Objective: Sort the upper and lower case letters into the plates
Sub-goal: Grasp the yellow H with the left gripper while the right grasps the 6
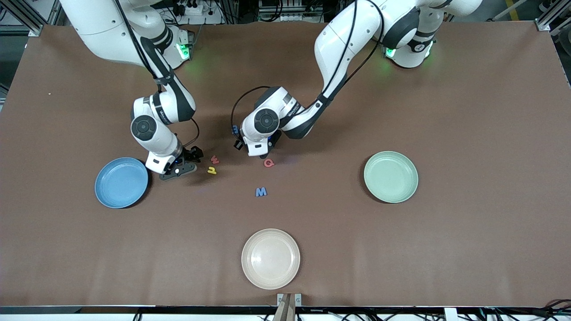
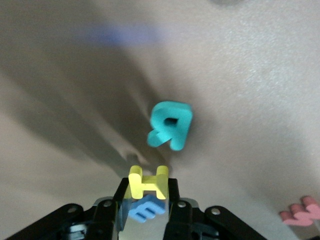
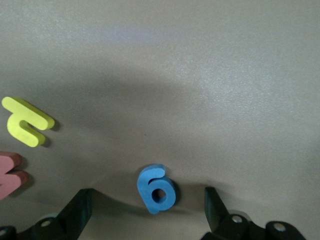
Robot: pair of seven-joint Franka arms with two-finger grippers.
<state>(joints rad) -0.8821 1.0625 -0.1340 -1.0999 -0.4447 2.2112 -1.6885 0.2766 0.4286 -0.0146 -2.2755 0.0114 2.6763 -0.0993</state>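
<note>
A: Table (image 1: pixel 468 111), blue plate (image 1: pixel 121 182), mint plate (image 1: pixel 391 176) both bare. Left gripper (image 2: pixel 146 200) clenches a yellow H (image 2: pixel 148 182) mid-table, over a blue letter (image 2: pixel 146 209).

B: Lift straight, don't snag the teal R (image 2: pixel 171 125). Right gripper (image 3: pixel 148 207) hangs released around the blue g (image 3: pixel 156 189).

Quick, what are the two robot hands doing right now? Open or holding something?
Left gripper: shut on the yellow H, over the table.
Right gripper: open, holding nothing, its fingers either side of a small blue letter lying on the table.
</note>
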